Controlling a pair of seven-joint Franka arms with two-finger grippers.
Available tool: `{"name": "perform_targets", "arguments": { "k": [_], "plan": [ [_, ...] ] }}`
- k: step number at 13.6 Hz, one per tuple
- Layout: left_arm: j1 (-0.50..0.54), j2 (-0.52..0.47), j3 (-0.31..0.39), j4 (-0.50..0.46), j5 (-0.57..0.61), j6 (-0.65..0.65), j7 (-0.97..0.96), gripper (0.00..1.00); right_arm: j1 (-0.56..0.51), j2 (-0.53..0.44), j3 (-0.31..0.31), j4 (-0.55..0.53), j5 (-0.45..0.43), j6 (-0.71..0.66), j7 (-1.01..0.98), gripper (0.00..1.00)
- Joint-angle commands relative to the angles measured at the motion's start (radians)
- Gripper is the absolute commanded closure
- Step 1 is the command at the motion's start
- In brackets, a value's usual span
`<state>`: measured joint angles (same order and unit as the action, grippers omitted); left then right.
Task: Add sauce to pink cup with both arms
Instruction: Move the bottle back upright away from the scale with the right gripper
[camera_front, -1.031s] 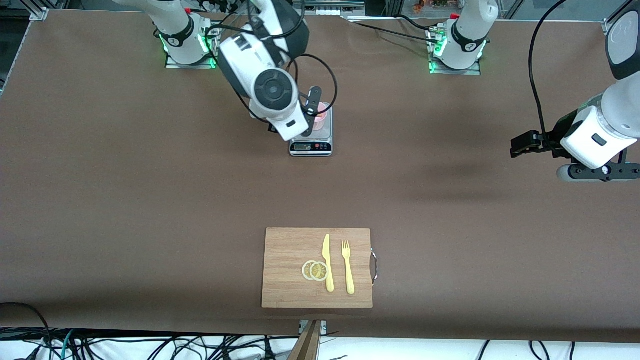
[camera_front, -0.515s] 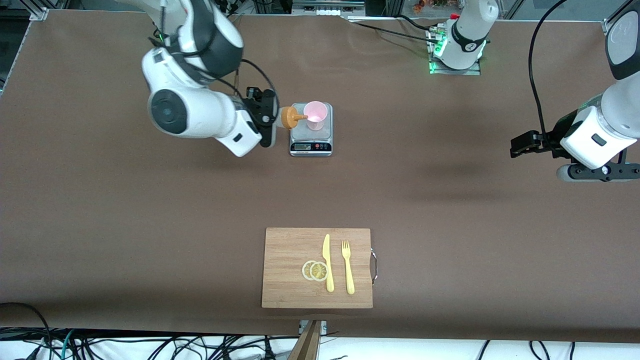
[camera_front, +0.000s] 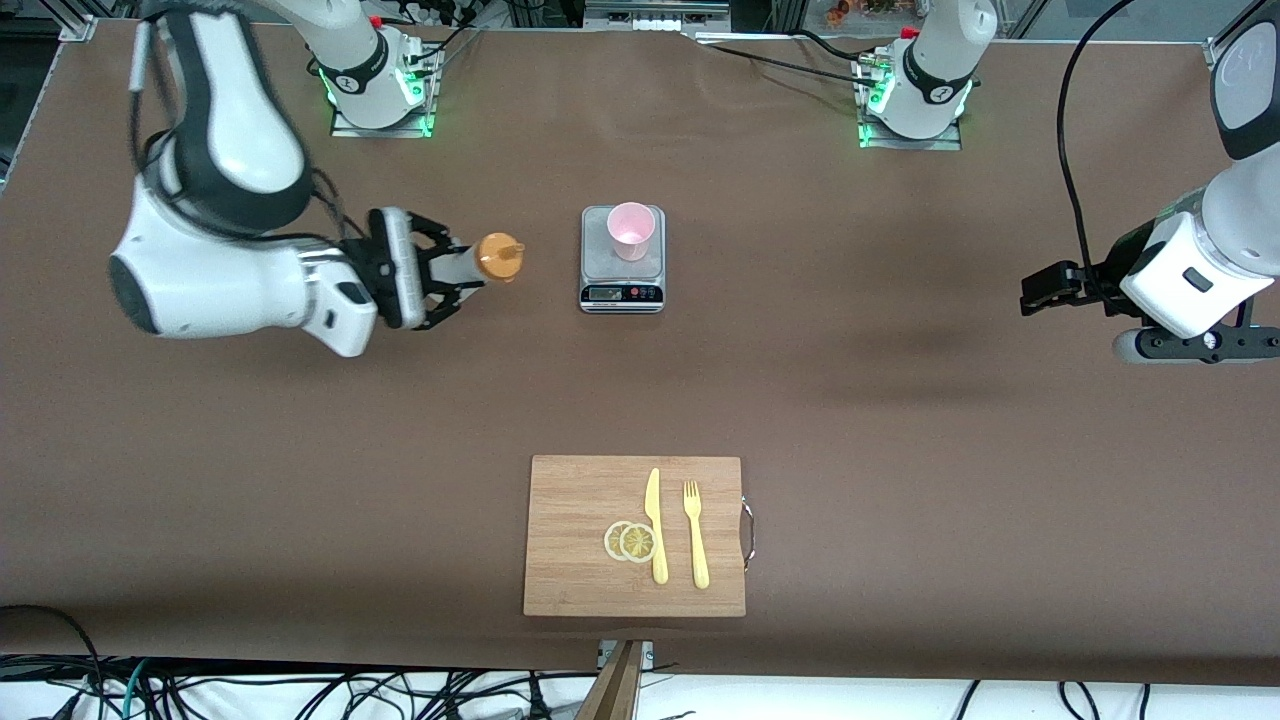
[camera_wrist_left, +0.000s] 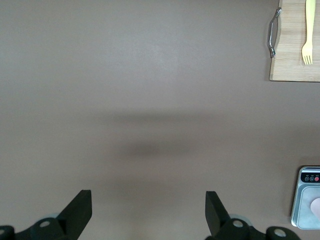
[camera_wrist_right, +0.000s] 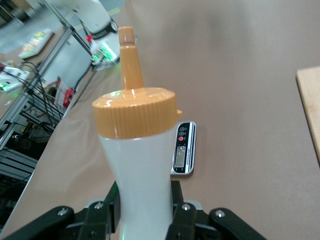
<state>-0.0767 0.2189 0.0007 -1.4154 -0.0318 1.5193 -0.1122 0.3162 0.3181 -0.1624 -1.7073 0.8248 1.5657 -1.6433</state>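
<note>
The pink cup (camera_front: 631, 230) stands upright on a small grey scale (camera_front: 621, 285). My right gripper (camera_front: 450, 268) is shut on the sauce bottle (camera_front: 492, 257), whitish with an orange cap, and holds it tilted over bare table, apart from the scale toward the right arm's end. In the right wrist view the fingers (camera_wrist_right: 182, 210) clamp the bottle's body (camera_wrist_right: 142, 170), with the scale (camera_wrist_right: 183, 150) past it. My left gripper (camera_front: 1040, 290) waits open and empty over the left arm's end of the table; it shows in the left wrist view (camera_wrist_left: 149, 210).
A wooden cutting board (camera_front: 580, 520) lies near the front camera with two lemon slices (camera_front: 630, 541), a yellow knife (camera_front: 655, 525) and a yellow fork (camera_front: 695, 535). The left wrist view shows the board's corner (camera_wrist_left: 295, 50) and the scale (camera_wrist_left: 306, 200).
My right arm has swung away from the cup toward its end of the table with the bottle; the nozzle no longer points over the cup. The left arm has not moved.
</note>
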Motion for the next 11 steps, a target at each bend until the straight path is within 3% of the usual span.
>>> {"name": "perform_targets", "arguments": {
  "k": [1, 4, 7, 11],
  "plan": [
    [0.006, 0.008, -0.001, 0.023, -0.019, -0.016, 0.023, 0.00, -0.115, -0.007, 0.014, -0.043, 0.086, -0.091, -0.178, 1.00],
    [0.006, 0.008, -0.001, 0.023, -0.019, -0.016, 0.023, 0.00, -0.279, 0.096, 0.014, -0.041, 0.167, -0.280, -0.396, 1.00],
    [0.006, 0.008, -0.001, 0.023, -0.019, -0.016, 0.023, 0.00, -0.388, 0.189, 0.014, -0.043, 0.162, -0.416, -0.611, 1.00],
    [0.005, 0.008, -0.004, 0.023, -0.019, -0.014, 0.023, 0.00, -0.474, 0.375, 0.014, -0.041, 0.152, -0.490, -0.857, 1.00]
  ]
}}
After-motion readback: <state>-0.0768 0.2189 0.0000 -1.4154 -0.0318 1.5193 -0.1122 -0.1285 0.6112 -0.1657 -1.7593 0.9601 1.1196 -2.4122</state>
